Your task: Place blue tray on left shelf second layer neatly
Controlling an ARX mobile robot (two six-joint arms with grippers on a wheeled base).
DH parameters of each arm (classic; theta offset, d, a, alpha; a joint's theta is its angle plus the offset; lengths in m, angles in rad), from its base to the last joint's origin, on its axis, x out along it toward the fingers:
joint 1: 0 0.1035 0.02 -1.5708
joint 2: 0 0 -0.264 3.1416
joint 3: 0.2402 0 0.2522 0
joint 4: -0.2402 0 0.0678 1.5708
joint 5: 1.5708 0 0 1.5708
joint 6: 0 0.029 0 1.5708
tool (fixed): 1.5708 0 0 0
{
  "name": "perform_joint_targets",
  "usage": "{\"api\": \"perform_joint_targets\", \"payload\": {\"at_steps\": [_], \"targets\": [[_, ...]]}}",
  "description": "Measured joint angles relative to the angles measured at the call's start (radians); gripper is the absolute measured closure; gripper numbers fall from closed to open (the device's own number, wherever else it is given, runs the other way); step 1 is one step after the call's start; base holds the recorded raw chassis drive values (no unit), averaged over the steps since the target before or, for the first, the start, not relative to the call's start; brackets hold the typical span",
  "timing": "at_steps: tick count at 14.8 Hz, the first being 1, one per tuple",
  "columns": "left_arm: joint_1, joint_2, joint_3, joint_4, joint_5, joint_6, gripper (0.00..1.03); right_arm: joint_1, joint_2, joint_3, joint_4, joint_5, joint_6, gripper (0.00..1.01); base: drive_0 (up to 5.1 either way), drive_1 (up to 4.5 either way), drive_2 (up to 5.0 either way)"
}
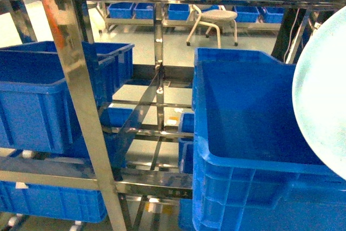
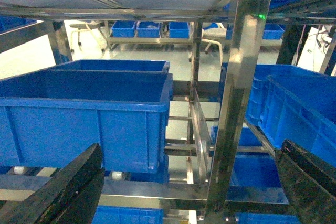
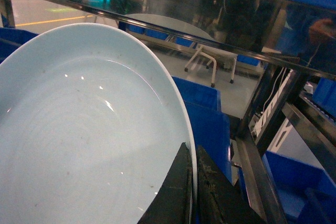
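Right gripper (image 3: pixel 193 192): dark fingers pinched on the rim of the blue tray (image 3: pixel 89 129), one finger on the inner face, one behind the edge. Tray pale light-blue, shallow, smooth raised rim, tilted well off level; in the wrist view its long axis runs from upper left down toward the lower right, hollow face toward the camera. In the head view only a curved slice of the tray (image 1: pixel 321 96) shows at the right edge, standing steeply, raised above the near right blue crate (image 1: pixel 243 133). Not resting on any shelf.

Right arm itself out of the head view; only the tray it carries enters from the right.

Left gripper (image 2: pixel 184 187): two dark fingers wide apart at the lower corners of the wrist view, nothing between them. It faces the steel upright (image 2: pixel 233 103) and a left blue crate (image 2: pixel 84 114) beyond.

Left shelf second layer (image 1: pixel 54 179): flat steel crossbar under a large blue crate (image 1: pixel 48 96) on the left of the head view; more crates on the tier below. Shiny square post (image 1: pixel 81 96) slants across the near left.

Room: pale floor, a white stool (image 1: pixel 213 22) far behind the rack, a row of small blue bins (image 1: pixel 135 9) on a low far shelf.
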Motion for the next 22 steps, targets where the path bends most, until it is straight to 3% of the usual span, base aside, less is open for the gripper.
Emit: {"api": "perform_joint_targets", "payload": {"at_steps": [6, 10, 15, 18, 22], "targets": [[0.0, 0.0, 0.0, 0.0, 0.0, 0.0, 0.05, -0.015, 0.272, 0.079, 0.188, -0.005, -0.016, 0.99, 0.0, 0.0, 0.0], [0.0, 0.0, 0.0, 0.0, 0.001, 0.0, 0.05, -0.033, 0.426, 0.168, 0.237, -0.017, -0.039, 0.99, 0.0, 0.0, 0.0], [0.0, 0.0, 0.0, 0.0, 0.001, 0.0, 0.05, -0.014, 0.602, 0.275, 0.29, -0.008, -0.069, 0.99, 0.0, 0.0, 0.0], [0.0, 0.0, 0.0, 0.0, 0.001, 0.0, 0.05, 0.002, 0.724, 0.343, 0.294, -0.005, -0.096, 0.99, 0.0, 0.0, 0.0], [0.0, 0.0, 0.0, 0.0, 0.001, 0.0, 0.05, 0.048, 0.827, 0.469, 0.203, -0.01, -0.114, 0.99, 0.0, 0.0, 0.0]]}}
